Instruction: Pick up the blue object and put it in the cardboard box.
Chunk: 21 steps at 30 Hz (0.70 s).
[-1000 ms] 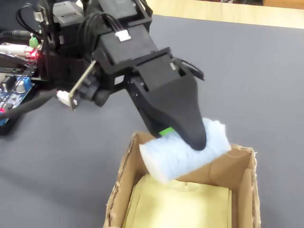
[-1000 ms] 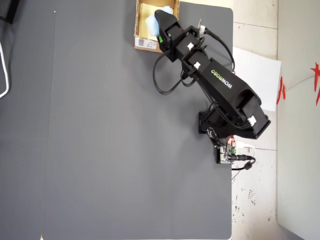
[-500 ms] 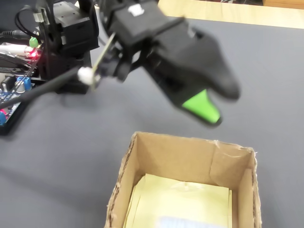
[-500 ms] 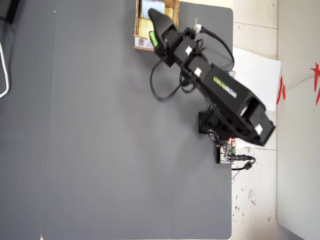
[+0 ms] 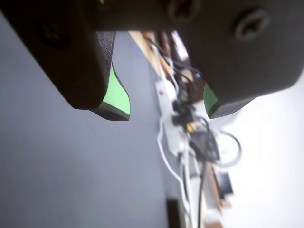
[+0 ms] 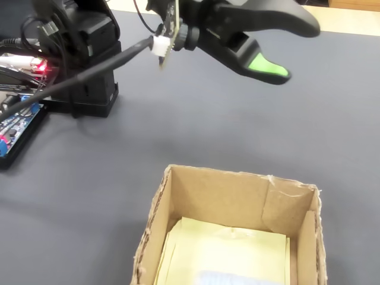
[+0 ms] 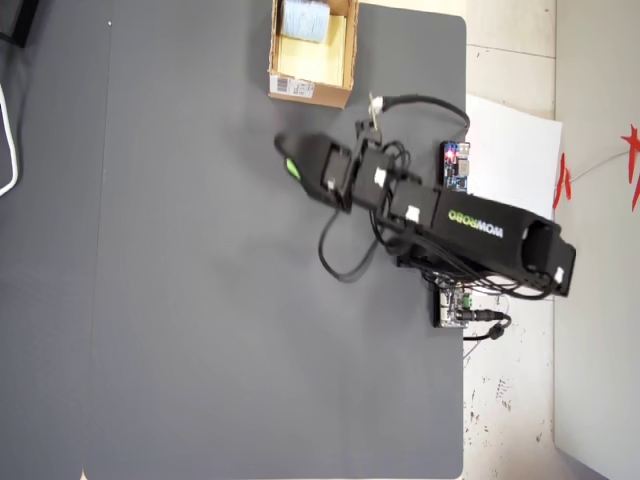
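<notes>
The pale blue object [image 7: 303, 18] lies inside the cardboard box [image 7: 296, 88] at the mat's top edge in the overhead view. In the fixed view only a faint bluish strip of that object [image 6: 221, 277] shows on the box's yellowish floor, at the bottom edge of the picture. My gripper [image 7: 285, 157] hangs below the box in the overhead view, well clear of it. It stands open and empty in the fixed view [image 6: 295, 50] and the wrist view [image 5: 164, 107], green pads [image 5: 116, 95] apart.
The arm's base [image 6: 89, 65] and a circuit board with a lit red LED [image 6: 37, 66] stand at the left of the fixed view, with cables trailing. A white sheet [image 7: 515, 150] lies beyond the grey mat's right edge in the overhead view.
One second ago the gripper held the blue object over the box. It has since let go, the object dropped inside, and the open gripper lifted and pulled away from the box.
</notes>
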Available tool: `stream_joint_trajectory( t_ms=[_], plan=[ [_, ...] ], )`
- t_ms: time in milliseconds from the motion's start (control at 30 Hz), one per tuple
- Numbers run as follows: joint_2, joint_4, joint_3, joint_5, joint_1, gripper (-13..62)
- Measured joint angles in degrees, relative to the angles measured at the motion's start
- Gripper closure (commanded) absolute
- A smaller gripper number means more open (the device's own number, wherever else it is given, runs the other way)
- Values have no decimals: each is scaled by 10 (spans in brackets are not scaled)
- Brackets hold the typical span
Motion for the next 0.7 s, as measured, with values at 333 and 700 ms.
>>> stream_joint_trajectory(
  t_ms=[333, 700],
  plan=[
    [69, 0, 135, 27, -94, 187],
    [73, -1, 261, 38, -112, 186]
  ],
)
